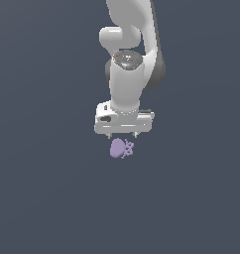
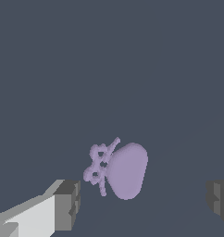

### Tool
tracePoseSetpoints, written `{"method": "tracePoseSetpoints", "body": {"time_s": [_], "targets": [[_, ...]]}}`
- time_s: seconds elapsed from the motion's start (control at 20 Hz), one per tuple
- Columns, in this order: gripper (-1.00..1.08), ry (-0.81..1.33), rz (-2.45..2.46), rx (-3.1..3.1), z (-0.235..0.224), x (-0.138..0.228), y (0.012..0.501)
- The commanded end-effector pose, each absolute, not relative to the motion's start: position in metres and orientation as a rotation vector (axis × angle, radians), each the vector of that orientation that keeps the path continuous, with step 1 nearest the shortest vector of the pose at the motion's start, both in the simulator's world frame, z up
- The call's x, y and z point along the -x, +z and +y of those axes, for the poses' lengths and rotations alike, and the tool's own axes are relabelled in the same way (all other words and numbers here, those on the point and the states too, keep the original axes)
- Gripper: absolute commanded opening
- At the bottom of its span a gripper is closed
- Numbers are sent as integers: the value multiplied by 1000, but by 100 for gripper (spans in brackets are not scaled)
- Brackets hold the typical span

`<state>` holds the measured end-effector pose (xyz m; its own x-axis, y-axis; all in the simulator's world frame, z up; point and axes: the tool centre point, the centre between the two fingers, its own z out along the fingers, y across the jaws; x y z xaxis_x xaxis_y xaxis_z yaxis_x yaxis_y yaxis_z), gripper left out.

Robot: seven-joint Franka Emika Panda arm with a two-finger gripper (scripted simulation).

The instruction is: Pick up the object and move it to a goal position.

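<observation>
Now the gripper (image 1: 123,134) hovers above the object (image 1: 120,148), fingers (image 2: 67,203) spread wide, the lump between them but untouched; next, I'd say: descend, then pinch.

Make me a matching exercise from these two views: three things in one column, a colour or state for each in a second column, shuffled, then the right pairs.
Things:
1. the object
2. the gripper
3. the arm

Descriptions:
A. white, with a dark joint cap facing the exterior view
B. pale purple, a rounded lump with a knobbly end
C. open, its fingers wide apart with the lump between them in the wrist view, touching neither

Pairs: 1-B, 2-C, 3-A
</observation>
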<state>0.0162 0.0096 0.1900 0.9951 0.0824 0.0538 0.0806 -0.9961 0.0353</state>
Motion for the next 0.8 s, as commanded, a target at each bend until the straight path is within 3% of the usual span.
{"method": "tracePoseSetpoints", "body": {"time_s": [0.0, 0.75], "targets": [[28, 86, 127, -3105, 10, -16, 190], [28, 90, 147, -3112, 22, -19, 192]]}}
